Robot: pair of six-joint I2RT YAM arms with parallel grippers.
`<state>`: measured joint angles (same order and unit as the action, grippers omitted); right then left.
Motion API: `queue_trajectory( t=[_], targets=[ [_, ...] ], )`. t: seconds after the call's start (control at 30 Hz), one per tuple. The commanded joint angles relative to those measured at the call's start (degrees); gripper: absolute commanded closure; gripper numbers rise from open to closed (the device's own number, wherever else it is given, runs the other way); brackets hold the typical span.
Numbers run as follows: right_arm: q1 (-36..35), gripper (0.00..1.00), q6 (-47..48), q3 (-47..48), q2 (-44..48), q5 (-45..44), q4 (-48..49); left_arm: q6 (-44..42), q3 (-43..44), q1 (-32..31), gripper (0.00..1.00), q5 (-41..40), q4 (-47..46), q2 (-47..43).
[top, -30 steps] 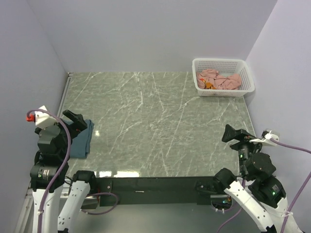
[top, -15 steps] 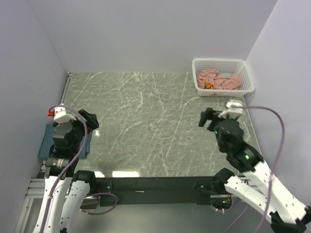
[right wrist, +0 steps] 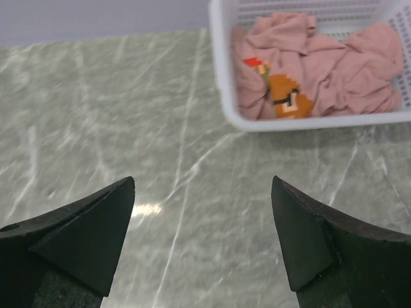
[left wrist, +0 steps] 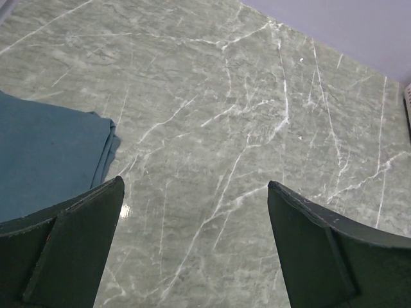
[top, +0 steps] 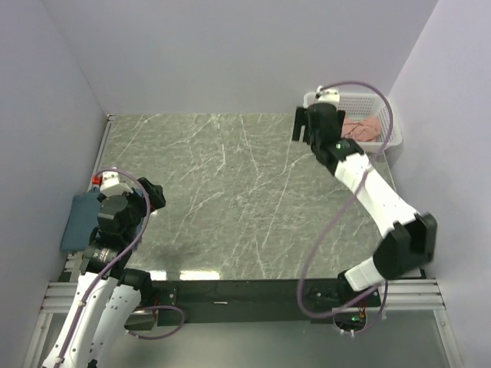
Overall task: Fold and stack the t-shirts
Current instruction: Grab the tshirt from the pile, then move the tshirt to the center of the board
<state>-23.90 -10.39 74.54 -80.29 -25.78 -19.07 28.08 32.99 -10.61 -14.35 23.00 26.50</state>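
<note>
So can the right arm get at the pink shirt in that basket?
Probably yes: its fingers are open just short of the basket, whose top is open, and the pink shirt lies uncovered inside.

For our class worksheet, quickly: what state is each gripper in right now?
Left gripper: open, holding nothing.
Right gripper: open, holding nothing.

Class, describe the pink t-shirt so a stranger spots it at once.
On the green marble table, find the white mesh basket at the far right corner. The salmon-pink t-shirt lies crumpled inside it, unlike the teal t-shirt folded flat at the left edge.
</note>
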Motion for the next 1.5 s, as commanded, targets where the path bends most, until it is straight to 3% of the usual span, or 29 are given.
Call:
queue_trajectory(
  t=[0.0,0.27,0.47,0.67,0.77,0.8,0.83,0.87,0.93,1.2,1.47],
  targets=[
    [6.75,0.09,-1.11,9.27,-8.54,3.18,-2.46,-1.18,1.19,-1.16,0.01,-2.95,-2.18,0.39],
    [19.22,0.18,-2.79,27.04,-32.25,8.98,-3.95,-0.83,1.37,-1.52,0.01,-3.50,-2.26,1.36],
    [22.93,0.22,-0.51,40.40,-48.17,12.59,-7.29,-1.09,1.46,-1.52,0.01,-3.41,-2.79,3.03],
    [25.65,0.23,-0.76,48.66,-57.59,17.86,-9.93,-1.18,1.37,-1.52,0.01,-3.23,-3.32,4.35],
    [26.54,0.36,-1.38,49.21,-59.02,19.80,-10.64,-1.27,1.37,-1.52,0.01,-2.88,-3.49,4.70],
    [26.54,0.44,-1.38,48.68,-58.58,19.89,-10.11,-1.36,1.37,-1.52,0.01,-2.79,-3.49,4.79],
    [26.62,0.67,-1.38,48.16,-58.05,19.63,-9.59,-1.36,1.37,-1.52,0.01,-2.88,-3.49,4.87],
    [26.71,0.83,-1.38,46.67,-55.87,19.54,-8.89,-1.36,1.37,-1.52,0.01,-2.70,-3.49,4.79],
    [26.63,1.00,-1.38,45.52,-52.79,19.19,-7.13,-1.53,1.20,-1.52,0.01,-2.35,-3.58,4.53],
    [23.56,1.00,2.65,41.48,-27.93,9.62,-4.49,-2.15,0.50,-1.52,0.01,-2.00,-3.76,0.92],
    [11.26,1.00,11.78,35.95,-1.91,8.29,-6.33,-1.71,0.05,-1.52,0.01,-2.09,-3.06,-2.94]
  ],
)
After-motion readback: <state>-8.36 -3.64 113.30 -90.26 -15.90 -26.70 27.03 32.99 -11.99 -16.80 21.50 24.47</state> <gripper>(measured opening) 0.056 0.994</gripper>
